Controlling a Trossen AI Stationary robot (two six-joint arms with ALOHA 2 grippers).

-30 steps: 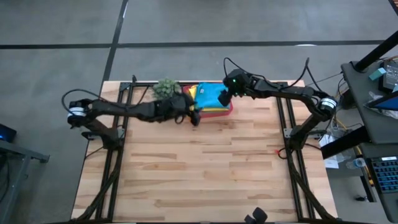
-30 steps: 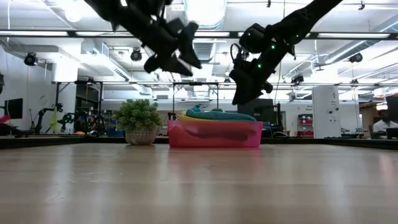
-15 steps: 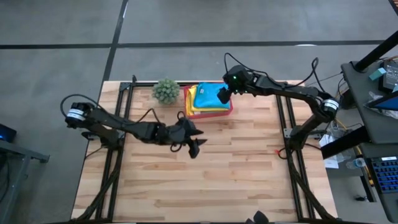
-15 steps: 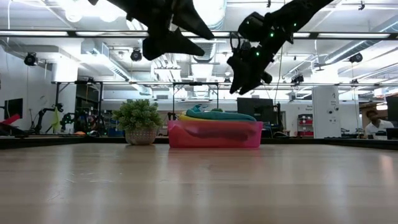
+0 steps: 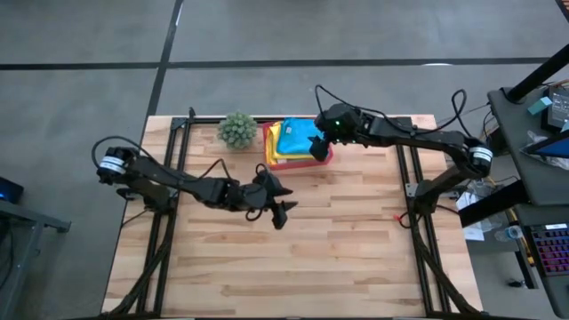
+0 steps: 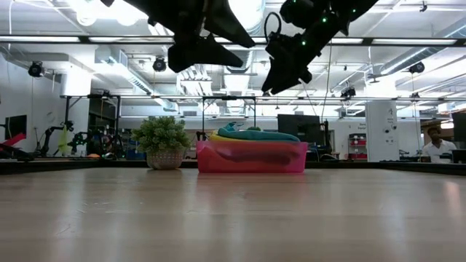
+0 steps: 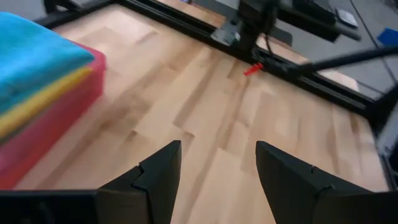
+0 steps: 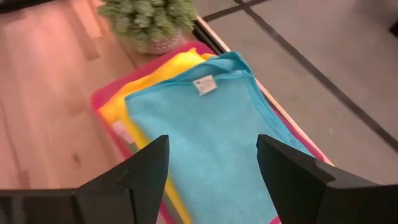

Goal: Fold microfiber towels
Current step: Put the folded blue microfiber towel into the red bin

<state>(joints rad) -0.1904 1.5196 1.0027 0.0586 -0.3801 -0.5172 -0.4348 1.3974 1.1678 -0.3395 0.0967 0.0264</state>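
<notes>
The towels sit stacked in the pink tray at the far edge of the tabletop, just beside the little plant. The teal one is on top with its label showing, a yellow one peeks out under it, and they already lie folded; none has left the tray.

The right claw hangs directly over the stack, fingers half open and empty, well clear of the cloth as seen from table height. The left claw hovers over bare wood nearer the middle, also half open and holding nothing, with the tray off to its side in its own camera.

My guess is the right arm is about to drop for the teal towel. The worry is depth: the pile is soft and the layers lie flush, so fingers that sink too far could pinch the yellow one along with it and drag two out together. Too shallow, and they close on air or just the label corner. The tray looks light as well; a pull that is sideways rather than up could snag its wall and slide or tip it toward the plant. The left arm is close enough that both reaching for the tray at once might crowd each other.
</notes>
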